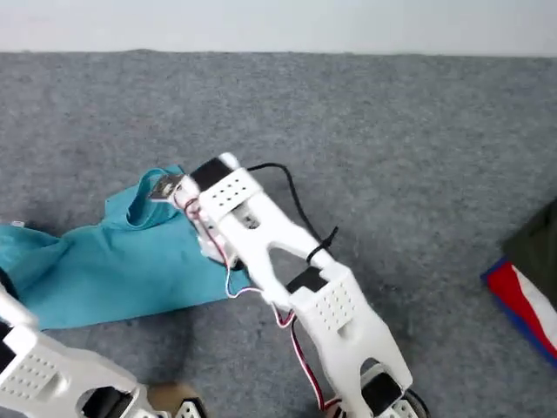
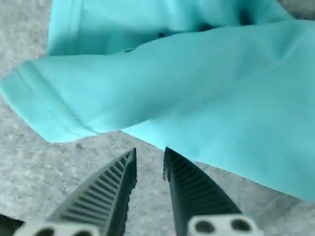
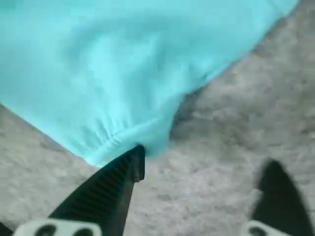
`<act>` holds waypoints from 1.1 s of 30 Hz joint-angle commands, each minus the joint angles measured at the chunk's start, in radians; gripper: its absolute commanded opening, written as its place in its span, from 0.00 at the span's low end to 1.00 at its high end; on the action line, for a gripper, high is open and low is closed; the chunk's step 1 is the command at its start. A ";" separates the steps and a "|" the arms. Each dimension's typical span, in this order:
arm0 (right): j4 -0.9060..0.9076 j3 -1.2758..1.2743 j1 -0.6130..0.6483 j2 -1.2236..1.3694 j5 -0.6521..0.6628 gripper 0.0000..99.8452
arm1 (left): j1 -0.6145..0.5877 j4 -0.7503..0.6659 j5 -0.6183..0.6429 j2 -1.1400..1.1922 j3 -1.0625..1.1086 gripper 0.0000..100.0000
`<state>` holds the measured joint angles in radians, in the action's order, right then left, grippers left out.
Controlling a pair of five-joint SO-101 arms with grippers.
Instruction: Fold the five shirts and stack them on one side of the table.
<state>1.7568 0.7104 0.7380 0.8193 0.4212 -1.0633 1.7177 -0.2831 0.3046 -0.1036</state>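
Right claw spread wide, one fingertip at hem of teal shirt; my left claw barely parted, holding nothing, just beside shirt on grey carpet.

L jaws narrow, R jaws wide

The shirt is plain teal, its hem stitching the same teal just ahead of the left pincer. That pincer's fingers are black with fine ribbing, and so is the right pincer. The carpet under both is mottled grey. The arms are white, with red and white wires and a black cable. Far from the pincers lie a red cloth with a white stripe and blue edge, and a dark green cloth.
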 commanded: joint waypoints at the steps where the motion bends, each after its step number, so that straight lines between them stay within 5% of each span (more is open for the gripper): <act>1: 0.039 0.041 -0.044 -0.007 0.074 0.00 | -0.005 0.037 0.011 -0.064 -0.030 0.09; 11: 0.044 0.034 0.027 -0.081 0.075 0.09 | -0.005 0.037 0.000 -0.058 -0.030 0.09; 19: 0.044 -0.023 0.113 -0.291 0.043 0.45 | -0.020 0.037 -0.078 -0.066 -0.030 0.09; 33: 0.031 -0.084 0.209 -0.282 0.048 0.39 | -0.041 0.037 -0.078 -0.066 0.036 0.09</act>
<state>1.7568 0.6199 0.9421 0.5785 0.4749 -1.0971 1.7223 -0.3491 0.2969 -0.0667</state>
